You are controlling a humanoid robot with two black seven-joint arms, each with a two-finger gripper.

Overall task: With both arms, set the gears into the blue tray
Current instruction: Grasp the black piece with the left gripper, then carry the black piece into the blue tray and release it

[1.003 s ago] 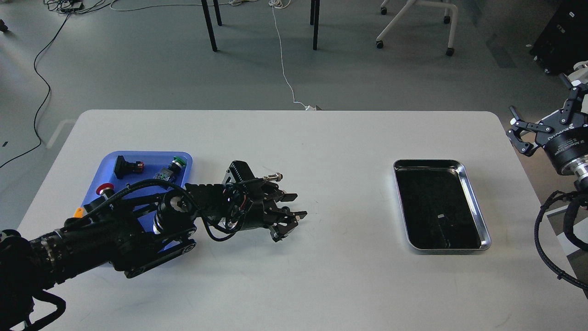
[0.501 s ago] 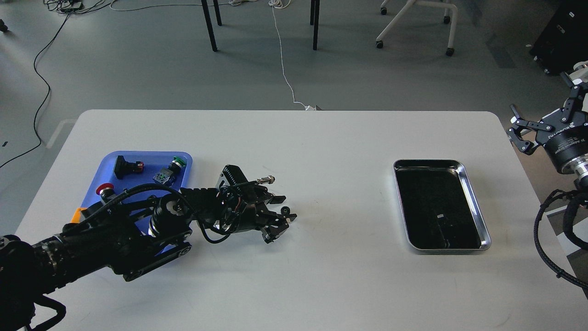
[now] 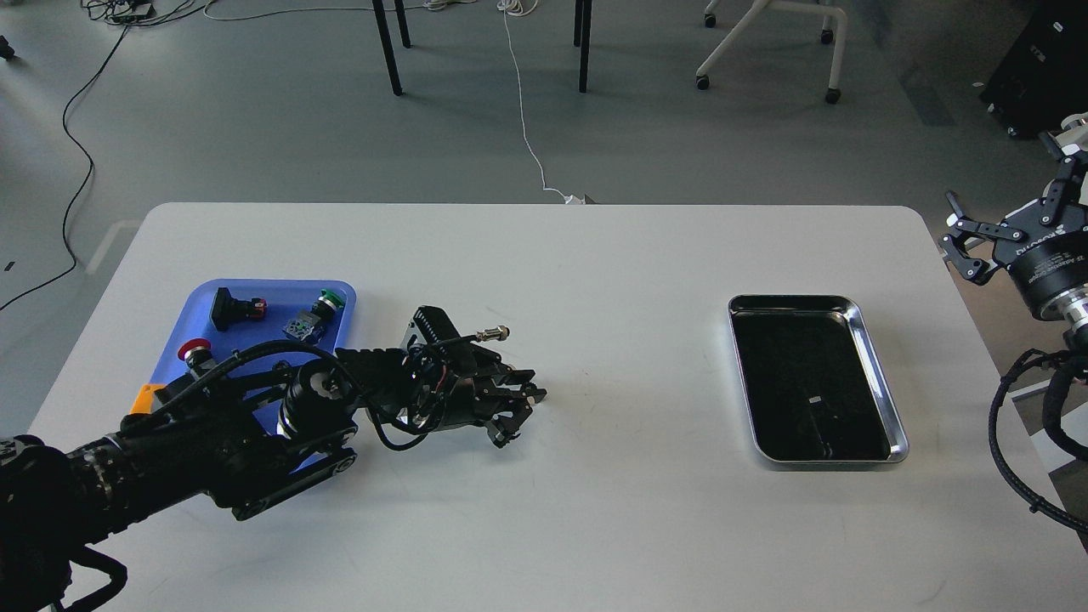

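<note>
Over the table (image 3: 595,527), left gripper (image 3: 520,399) clamps gear (image 3: 530,393).

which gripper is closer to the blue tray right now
Left. The left gripper is over the table just right of the blue tray; the right gripper is off the table's far right edge, beyond the silver tray.

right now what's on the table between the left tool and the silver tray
Nothing: in the head view, only bare white table lies between the left tool and the silver tray.
</note>
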